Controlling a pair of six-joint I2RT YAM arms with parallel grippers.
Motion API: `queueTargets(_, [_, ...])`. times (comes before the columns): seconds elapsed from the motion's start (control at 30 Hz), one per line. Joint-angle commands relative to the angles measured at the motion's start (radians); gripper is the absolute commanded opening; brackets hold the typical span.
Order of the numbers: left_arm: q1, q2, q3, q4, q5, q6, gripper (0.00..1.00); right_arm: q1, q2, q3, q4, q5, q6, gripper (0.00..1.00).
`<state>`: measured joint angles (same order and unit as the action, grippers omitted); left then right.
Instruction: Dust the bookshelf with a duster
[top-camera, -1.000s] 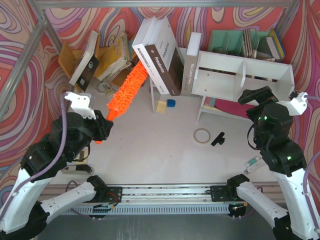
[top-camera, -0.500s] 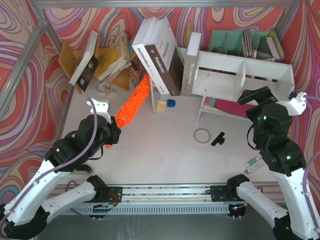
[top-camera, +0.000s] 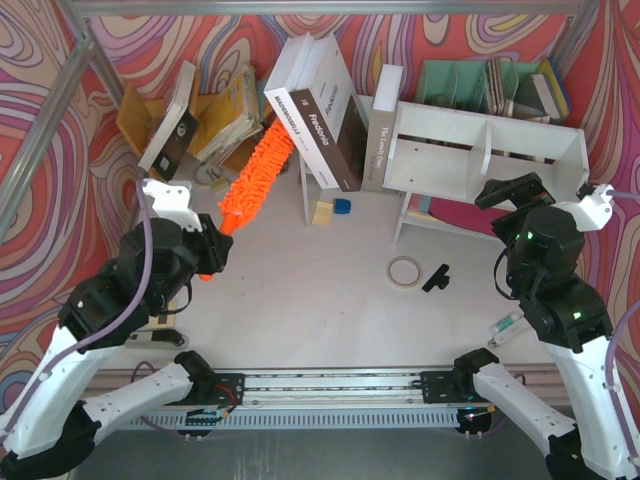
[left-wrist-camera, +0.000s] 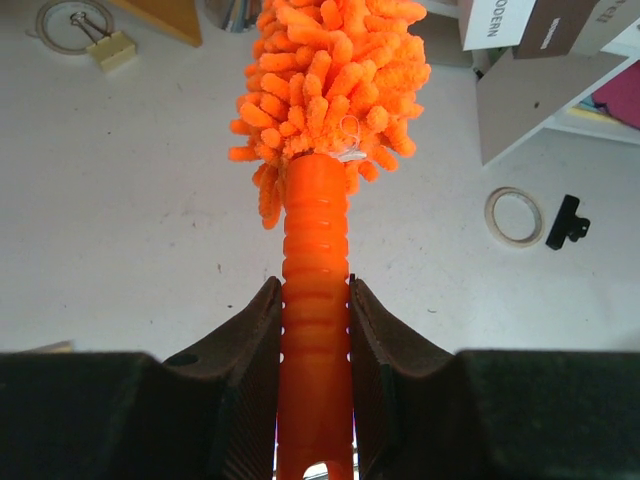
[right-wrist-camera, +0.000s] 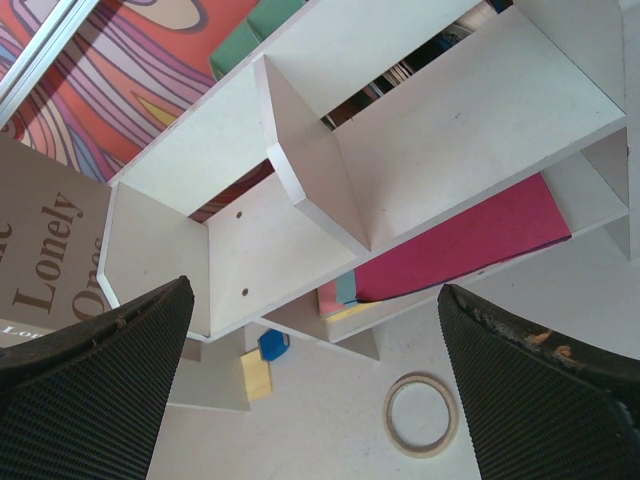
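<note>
Currently the left claw (left-wrist-camera: 315, 290) is clenched on the ribbed handle of the duster (top-camera: 258, 175), whose shaggy head angles up toward the leaning books (top-camera: 315, 120) at the back left of the counter (top-camera: 330, 320). Whether the head touches a book I cannot tell. The bookshelf (top-camera: 480, 150) stands at the back right, well apart from the duster. The right claw (right-wrist-camera: 312, 300) is released, spread wide and grasping nothing, facing the shelf's two compartments.

By my judgement the step in hand is stroking the duster back and forth by the leaning books; no board looks reached yet. The next move calls for swinging the head rightward, clear of the books, then sweeping it along the top board and into each compartment.

Counted: one duster, one bookshelf with one divider and two compartments, two tape rolls (top-camera: 404, 269) and one black clip (top-camera: 436, 277) on the counter.
</note>
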<state>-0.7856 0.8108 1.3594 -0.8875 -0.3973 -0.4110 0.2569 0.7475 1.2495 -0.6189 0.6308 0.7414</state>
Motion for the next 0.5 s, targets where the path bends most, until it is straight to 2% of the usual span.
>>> queueTargets(0.0, [0.002,-0.017,-0.063,0.064,-0.025,-0.006,0.00,0.004,0.006,0.002,0.000,0.010,0.002,0.99])
queueTargets(0.3, [0.002,-0.095,-0.245,0.130,-0.027,-0.070,0.00,0.004,0.024,0.016,0.003,0.007,-0.009,0.99])
queueTargets(0.47, [0.002,-0.054,-0.198,0.101,-0.028,-0.071,0.00,0.004,0.023,0.007,0.005,0.007,-0.003,0.99])
